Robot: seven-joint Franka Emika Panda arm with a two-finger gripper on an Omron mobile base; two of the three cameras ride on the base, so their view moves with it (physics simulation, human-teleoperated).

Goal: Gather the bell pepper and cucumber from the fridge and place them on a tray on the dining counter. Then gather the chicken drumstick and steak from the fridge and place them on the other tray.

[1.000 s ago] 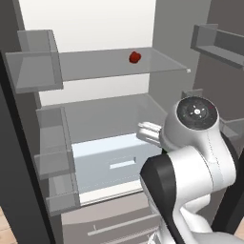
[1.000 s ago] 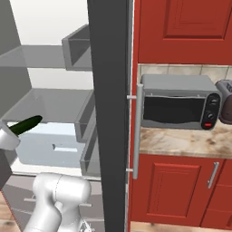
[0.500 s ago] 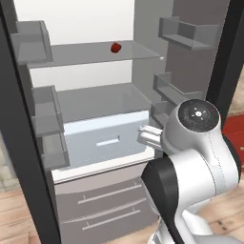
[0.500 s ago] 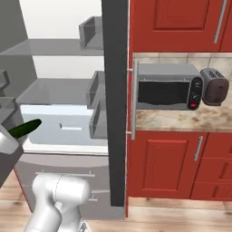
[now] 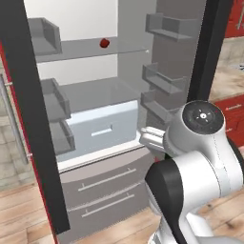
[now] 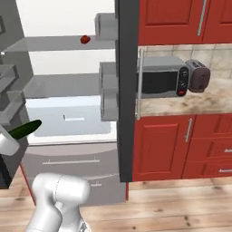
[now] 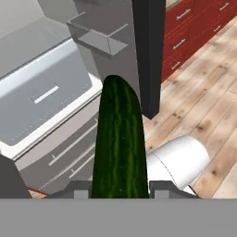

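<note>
Gripper (image 7: 119, 192) clamped on one cucumber (image 7: 119, 143), held outside the open fridge (image 5: 95, 157), one pepper (image 5: 104, 43) on upper glass shelf (image 5: 86, 50), one microwave (image 6: 158, 81), one toaster (image 6: 198, 75).

The fridge (image 5: 95, 124) stands open ahead, door bins (image 5: 164, 81) flanking the passage.

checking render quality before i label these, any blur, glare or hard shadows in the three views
Left base view: flat, even light, no glare; the pepper is a small soft-edged blob on the glass shelf. Right base view: equally shadowless; the microwave door shows only a dull sheen. Hand view: the cucumber in the gripper is crisp and looms large from closeness; the floor beyond looks sharp too.
</note>
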